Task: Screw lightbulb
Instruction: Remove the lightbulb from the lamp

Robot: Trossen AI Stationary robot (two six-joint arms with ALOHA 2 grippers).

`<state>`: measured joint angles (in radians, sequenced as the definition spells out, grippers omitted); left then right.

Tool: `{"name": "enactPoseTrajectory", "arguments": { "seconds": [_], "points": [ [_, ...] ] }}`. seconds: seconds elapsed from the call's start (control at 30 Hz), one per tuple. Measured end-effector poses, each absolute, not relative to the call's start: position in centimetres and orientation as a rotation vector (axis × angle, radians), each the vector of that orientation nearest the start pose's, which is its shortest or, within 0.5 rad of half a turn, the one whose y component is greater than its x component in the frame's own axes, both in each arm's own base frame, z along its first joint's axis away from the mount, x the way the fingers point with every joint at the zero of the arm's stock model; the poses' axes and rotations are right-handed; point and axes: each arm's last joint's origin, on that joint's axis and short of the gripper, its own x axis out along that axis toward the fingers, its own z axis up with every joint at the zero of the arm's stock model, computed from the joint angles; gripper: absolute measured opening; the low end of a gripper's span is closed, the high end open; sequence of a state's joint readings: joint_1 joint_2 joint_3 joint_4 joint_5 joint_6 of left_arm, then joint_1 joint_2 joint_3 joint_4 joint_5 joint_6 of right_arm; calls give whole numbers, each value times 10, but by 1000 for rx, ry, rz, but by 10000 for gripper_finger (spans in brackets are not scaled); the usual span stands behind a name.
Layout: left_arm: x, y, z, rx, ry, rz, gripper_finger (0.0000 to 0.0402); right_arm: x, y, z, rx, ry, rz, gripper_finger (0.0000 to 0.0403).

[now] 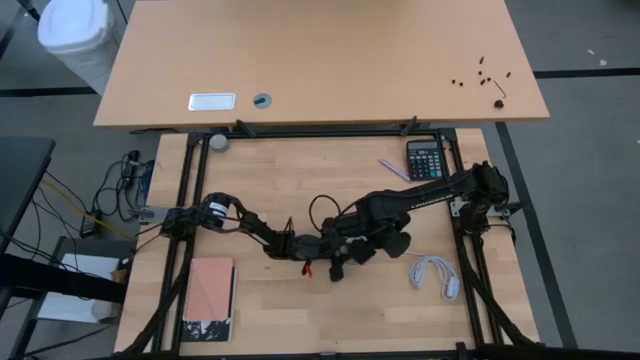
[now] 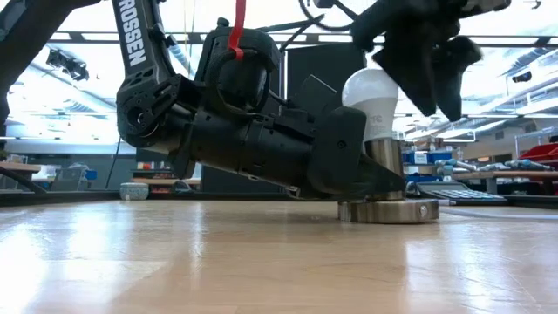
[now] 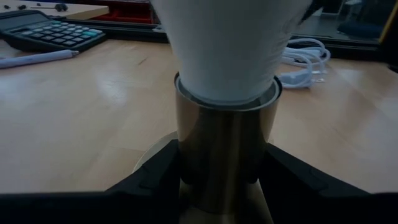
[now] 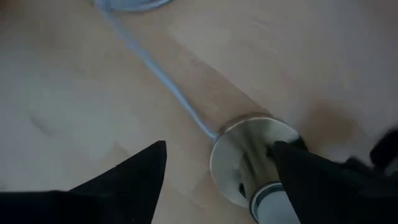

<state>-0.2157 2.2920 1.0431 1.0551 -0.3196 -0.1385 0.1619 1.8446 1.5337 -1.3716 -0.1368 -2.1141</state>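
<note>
From above, my two arms meet mid-tabletop (image 1: 260, 190), the calculator (image 1: 427, 159) well off. At table height the lightbulb (image 2: 370, 96) stands upright in the brass socket (image 2: 384, 157); my left jaws (image 2: 362, 179) clamp the socket's stem while my right jaws (image 2: 436, 65) hang apart just beside the globe. My left wrist shows the bulb's neck seated in the collar. My right wrist shows the round base (image 4: 249, 158) and cord (image 4: 161, 78). Light, smooth, breakable, I judge — hold the globe's widest part, gently.

A robotics lab: framed workbench (image 1: 300, 190), cluttered benches (image 2: 514, 166), ceiling strip lights.
</note>
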Motion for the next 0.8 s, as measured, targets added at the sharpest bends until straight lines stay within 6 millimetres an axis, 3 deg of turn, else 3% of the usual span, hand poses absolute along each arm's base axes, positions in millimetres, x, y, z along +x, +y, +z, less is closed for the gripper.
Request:
{"name": "enactPoseTrajectory", "arguments": {
  "seconds": [0.17, 0.47, 0.8],
  "points": [
    [415, -80, 70, -87, 179, 126, 189, 328, 56, 244, -1421, 845, 1735, 305],
    [414, -82, 69, -75, 187, 107, 189, 328, 62, 244, -1501, 688, 1835, 305],
    [414, -82, 68, -53, 207, 100, 189, 336, 65, 243, -1568, 618, 1777, 305]
  ]
}}
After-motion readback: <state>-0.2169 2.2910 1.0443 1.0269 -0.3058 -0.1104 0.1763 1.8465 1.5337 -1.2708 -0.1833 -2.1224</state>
